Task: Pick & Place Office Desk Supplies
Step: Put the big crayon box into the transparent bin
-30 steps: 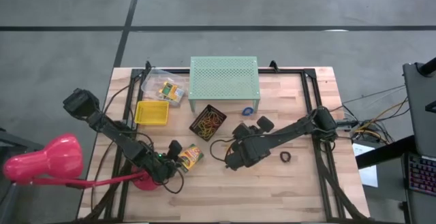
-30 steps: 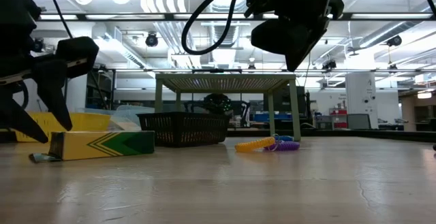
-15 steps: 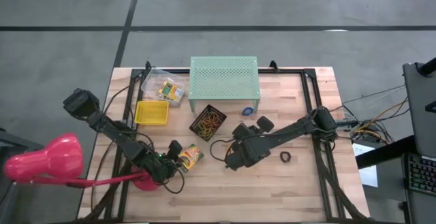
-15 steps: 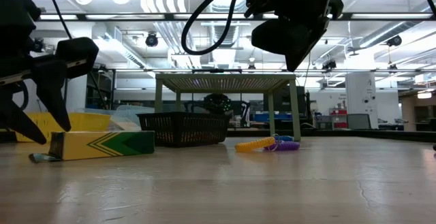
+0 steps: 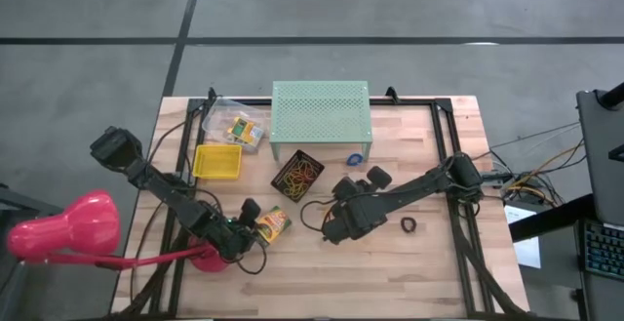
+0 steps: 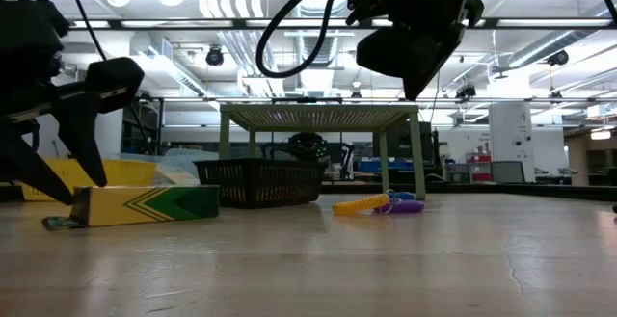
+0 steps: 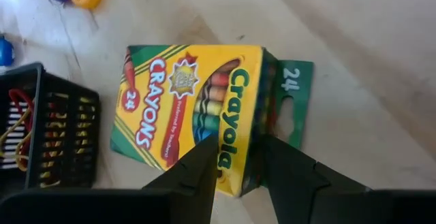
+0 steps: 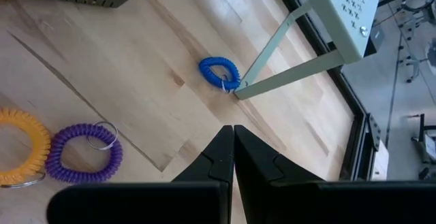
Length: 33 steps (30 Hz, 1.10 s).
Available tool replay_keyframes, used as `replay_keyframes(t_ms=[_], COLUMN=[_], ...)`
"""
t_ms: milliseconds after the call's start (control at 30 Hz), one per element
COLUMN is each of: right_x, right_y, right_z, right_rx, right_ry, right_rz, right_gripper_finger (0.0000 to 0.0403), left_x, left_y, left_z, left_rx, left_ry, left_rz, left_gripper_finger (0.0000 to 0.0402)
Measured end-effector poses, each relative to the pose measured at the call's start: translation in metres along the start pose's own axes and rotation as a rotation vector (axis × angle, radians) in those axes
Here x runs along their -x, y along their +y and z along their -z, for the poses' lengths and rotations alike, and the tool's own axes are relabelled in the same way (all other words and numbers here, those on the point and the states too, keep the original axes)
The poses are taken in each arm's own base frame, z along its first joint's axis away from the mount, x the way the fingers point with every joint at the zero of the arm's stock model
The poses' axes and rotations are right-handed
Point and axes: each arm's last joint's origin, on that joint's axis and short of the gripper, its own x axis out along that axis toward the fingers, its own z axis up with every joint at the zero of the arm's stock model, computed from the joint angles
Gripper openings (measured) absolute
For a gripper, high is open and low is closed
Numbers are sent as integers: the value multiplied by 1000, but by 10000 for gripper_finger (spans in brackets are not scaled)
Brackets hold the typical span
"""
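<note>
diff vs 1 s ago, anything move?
Barely. In the low view the left gripper edged slightly toward the table's middle above the crayon box, fingers straddling it, not lifting. The box stayed put. The right gripper kept hovering shut; the black basket and coil wristbands didn't move.

One crayon box (image 7: 194,115), four coil bands (image 8: 219,72) (yellow, purple, blue, black), two baskets (image 5: 296,173).
</note>
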Motion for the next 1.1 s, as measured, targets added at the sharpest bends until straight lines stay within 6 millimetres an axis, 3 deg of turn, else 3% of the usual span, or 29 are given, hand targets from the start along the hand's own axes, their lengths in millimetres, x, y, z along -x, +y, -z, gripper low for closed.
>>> replay_keyframes(t_ms=[1100], right_x=[0], right_y=[0], right_z=[0], right_rx=[5], right_ry=[-6], right_rz=[2], right_gripper_finger=[8], left_x=[-3], left_y=[6], left_z=[2], left_rx=[-3], left_ry=[12], left_rz=[10], left_gripper_finger=[117])
